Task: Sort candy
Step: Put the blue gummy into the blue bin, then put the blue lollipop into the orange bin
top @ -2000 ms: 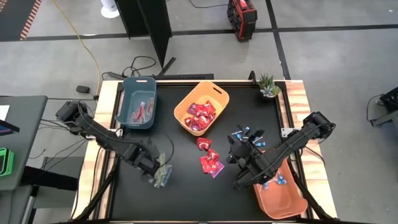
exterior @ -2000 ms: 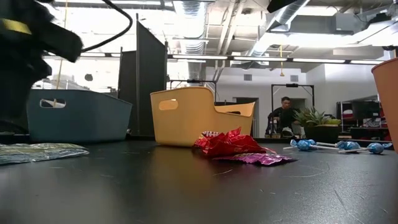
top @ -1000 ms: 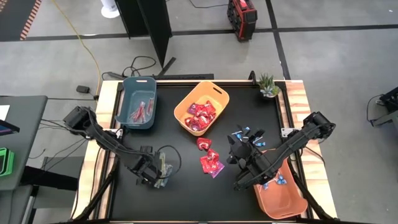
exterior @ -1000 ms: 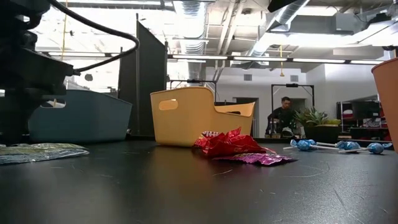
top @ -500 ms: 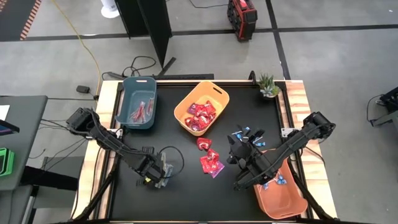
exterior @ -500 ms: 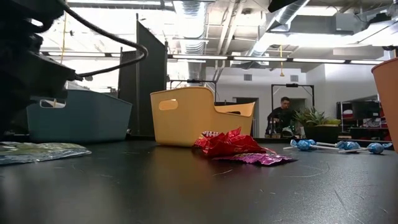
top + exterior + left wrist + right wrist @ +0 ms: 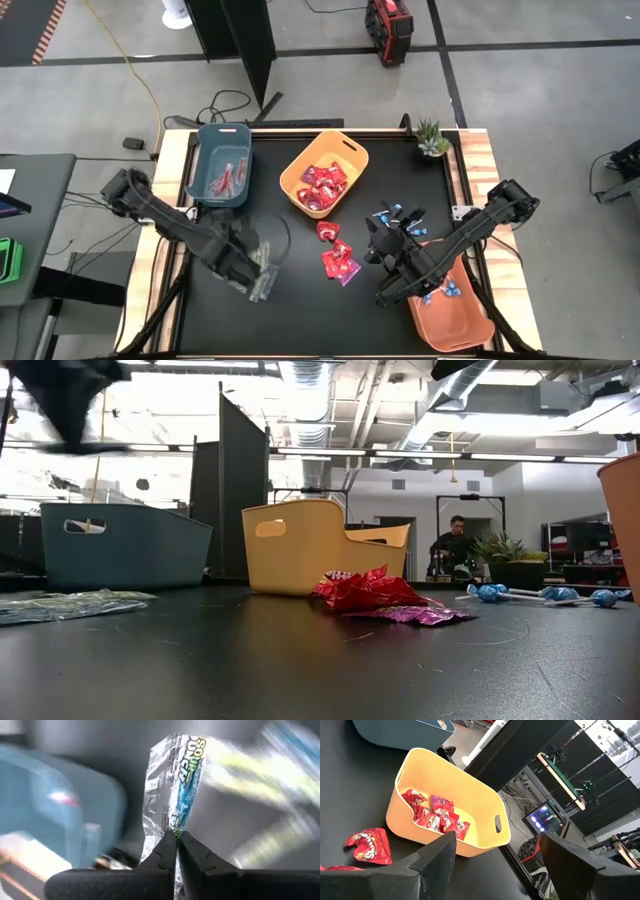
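A blue bin (image 7: 220,165) and a yellow bin (image 7: 325,173) stand on the black tabletop (image 7: 300,300). An orange bin (image 7: 455,320) sits at one edge. A small potted plant (image 7: 431,138) occupies a corner.

One clear stick packet (image 7: 172,795) with green and blue print is pinched at its lower end between two dark fingers (image 7: 167,855) and hangs above the table, and more clear packets (image 7: 70,604) are left flat on the table's left side. Shiny red packets (image 7: 338,262) are piled in the middle of the table, and more red ones (image 7: 437,817) are seen in the yellow bin. Blue lollipops (image 7: 392,216) on white sticks are spread on the right side, a few blue ones (image 7: 443,291) are seen in the orange bin, and some stick packets (image 7: 230,178) lie in the blue bin.
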